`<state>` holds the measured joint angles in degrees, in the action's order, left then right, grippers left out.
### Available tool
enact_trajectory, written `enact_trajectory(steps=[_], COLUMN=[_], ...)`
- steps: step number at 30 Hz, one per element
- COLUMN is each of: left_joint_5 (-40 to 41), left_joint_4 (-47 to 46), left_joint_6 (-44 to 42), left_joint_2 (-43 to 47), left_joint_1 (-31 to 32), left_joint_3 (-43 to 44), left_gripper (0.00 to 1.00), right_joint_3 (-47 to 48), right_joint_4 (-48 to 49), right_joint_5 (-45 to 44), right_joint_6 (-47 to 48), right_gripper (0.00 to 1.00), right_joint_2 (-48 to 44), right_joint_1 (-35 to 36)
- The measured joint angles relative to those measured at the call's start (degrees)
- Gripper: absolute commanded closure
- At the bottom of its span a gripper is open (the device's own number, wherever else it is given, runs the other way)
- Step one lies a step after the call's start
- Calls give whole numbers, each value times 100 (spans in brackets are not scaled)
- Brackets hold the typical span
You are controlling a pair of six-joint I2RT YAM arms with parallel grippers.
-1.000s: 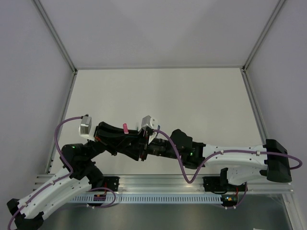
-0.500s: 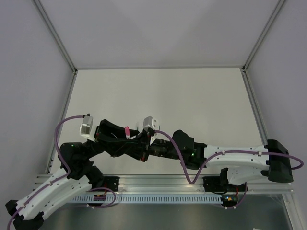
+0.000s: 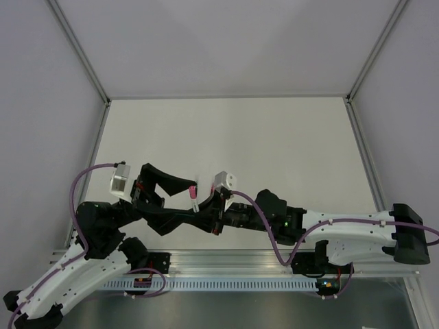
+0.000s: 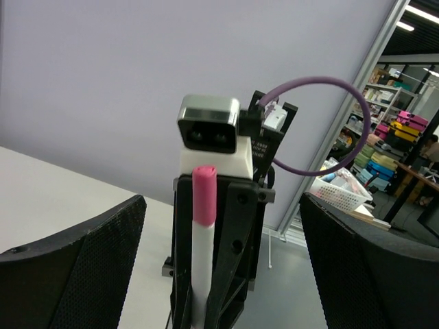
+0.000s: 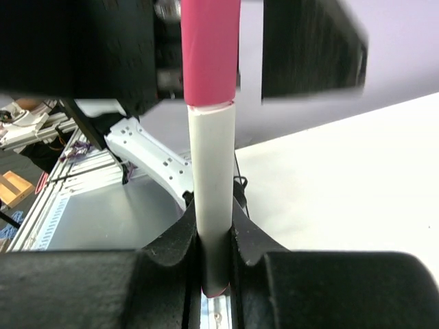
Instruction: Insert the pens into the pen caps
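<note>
The pink cap (image 5: 210,48) looks seated on the white pen (image 5: 211,178) gripped by the right tool (image 5: 216,271), so the released left tool (image 4: 219,226) is best backed off straight.

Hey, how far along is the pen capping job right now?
Done, it seems: the pink cap sits on the white pen, meeting the barrel at the seam. In hand: the right gripper clamps that pen; the left gripper stands open around the cap, not touching it. Left: setting this pen down. No other pens or caps show, so the rest can't be judged.
</note>
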<state>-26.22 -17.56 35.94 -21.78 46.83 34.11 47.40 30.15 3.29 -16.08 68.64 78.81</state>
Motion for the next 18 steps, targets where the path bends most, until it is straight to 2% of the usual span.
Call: enact_trajectory(steps=[8,11,14,17,18], left_joint_5=[-87,-101,-116,-133,-140], left_joint_4=[402,518,557,577,584], left_joint_6=[-289,-343,-404,-459,-483], left_joint_2=[-518,-629,-697,-702,-699], left_joint_1=[0,0,0,0,0], left_joint_3=[754,754,754,754,754], left_gripper=[2,7,14,31,43], right_joint_3=[-256,-264,-264,-264,-264], right_joint_4=[-129,-127,-118,-111,-111], right_joint_5=[219,297,341,358,358], right_joint_6=[-28,-55,-72,-85,-87], right_gripper=[100,100,100,100,100], right_joint_2=[-109,-109,-109,-109,-109], right_joint_1=[0,0,0,0,0])
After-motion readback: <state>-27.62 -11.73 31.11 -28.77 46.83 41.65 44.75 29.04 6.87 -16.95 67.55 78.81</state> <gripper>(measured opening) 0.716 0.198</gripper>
